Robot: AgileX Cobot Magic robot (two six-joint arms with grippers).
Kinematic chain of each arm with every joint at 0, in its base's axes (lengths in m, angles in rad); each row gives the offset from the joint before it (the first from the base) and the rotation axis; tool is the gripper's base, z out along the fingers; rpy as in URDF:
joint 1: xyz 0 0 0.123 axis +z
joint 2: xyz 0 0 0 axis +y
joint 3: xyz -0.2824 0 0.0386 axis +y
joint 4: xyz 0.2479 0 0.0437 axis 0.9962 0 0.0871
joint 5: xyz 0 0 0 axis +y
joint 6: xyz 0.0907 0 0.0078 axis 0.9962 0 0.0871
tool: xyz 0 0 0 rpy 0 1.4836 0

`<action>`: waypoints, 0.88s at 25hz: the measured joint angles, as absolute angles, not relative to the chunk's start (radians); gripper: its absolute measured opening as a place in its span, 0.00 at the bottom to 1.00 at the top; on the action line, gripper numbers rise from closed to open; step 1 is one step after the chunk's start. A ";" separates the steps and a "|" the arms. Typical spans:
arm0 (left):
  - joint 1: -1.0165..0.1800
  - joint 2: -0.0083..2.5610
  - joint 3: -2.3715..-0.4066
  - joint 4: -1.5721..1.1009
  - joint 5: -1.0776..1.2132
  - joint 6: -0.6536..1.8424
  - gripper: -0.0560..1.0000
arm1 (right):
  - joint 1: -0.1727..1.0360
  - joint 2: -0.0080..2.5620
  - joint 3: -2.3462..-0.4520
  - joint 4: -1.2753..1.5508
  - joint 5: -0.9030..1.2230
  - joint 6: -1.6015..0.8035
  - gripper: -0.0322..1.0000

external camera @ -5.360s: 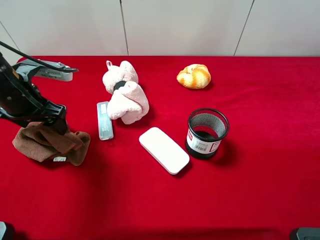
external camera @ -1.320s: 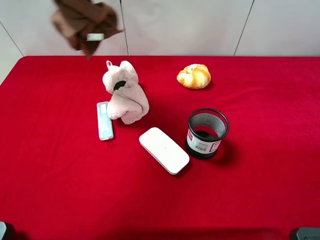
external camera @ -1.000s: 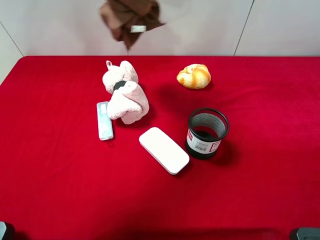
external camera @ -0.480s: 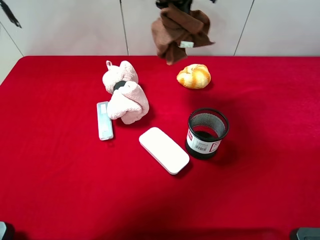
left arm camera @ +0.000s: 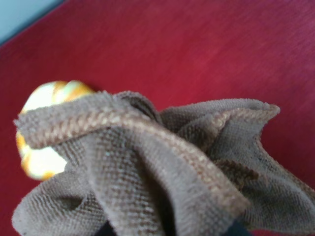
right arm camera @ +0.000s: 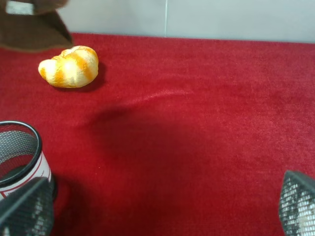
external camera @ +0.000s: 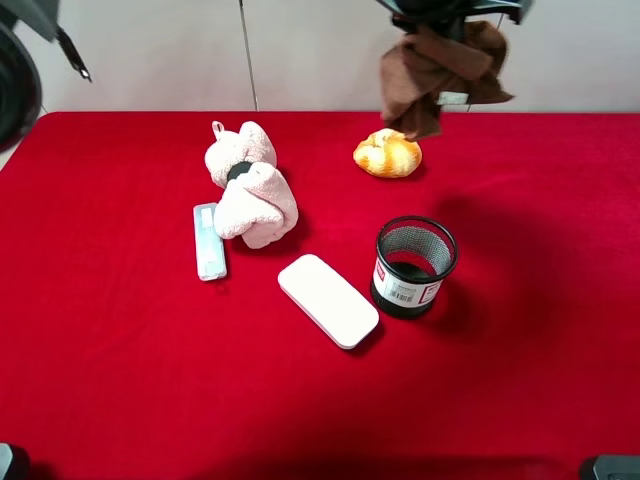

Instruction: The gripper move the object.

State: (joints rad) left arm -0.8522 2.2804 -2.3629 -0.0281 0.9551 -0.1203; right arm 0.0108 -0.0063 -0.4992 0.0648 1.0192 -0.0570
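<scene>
A brown towel (external camera: 441,74) hangs in the air from my left gripper (external camera: 447,18), which is shut on it high above the back right of the red table, just over a bread roll (external camera: 387,152). In the left wrist view the towel (left arm camera: 147,172) fills the lower half of the frame and hides the fingers, with the bread roll (left arm camera: 42,147) below it. The towel's edge (right arm camera: 29,24) also shows in the right wrist view. My right gripper (right arm camera: 160,216) is open and empty, high over the table near a black mesh cup (right arm camera: 17,152).
On the red table (external camera: 120,380) lie a pink plush toy (external camera: 250,190), a small white-blue remote (external camera: 208,241), a white flat case (external camera: 328,299) and the black mesh cup (external camera: 414,266). Part of the left arm (external camera: 20,60) shows at the top left.
The left gripper lifted the brown towel off the table's left side and carried it high and rightward, past the plush toy to over the bread roll. The other objects have not moved.
</scene>
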 joint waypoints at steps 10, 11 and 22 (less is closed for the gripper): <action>-0.934 2.333 -2.363 -0.015 0.779 -0.109 0.18 | 0.011 -0.006 -0.499 0.065 1.019 -0.057 0.70; -0.942 2.340 -2.363 -0.019 0.760 -0.107 0.18 | 0.011 -0.006 -0.499 0.065 1.019 -0.057 0.70; -0.969 2.391 -2.363 -0.241 0.683 -0.009 0.18 | 0.011 -0.006 -0.499 0.069 1.019 -0.054 0.70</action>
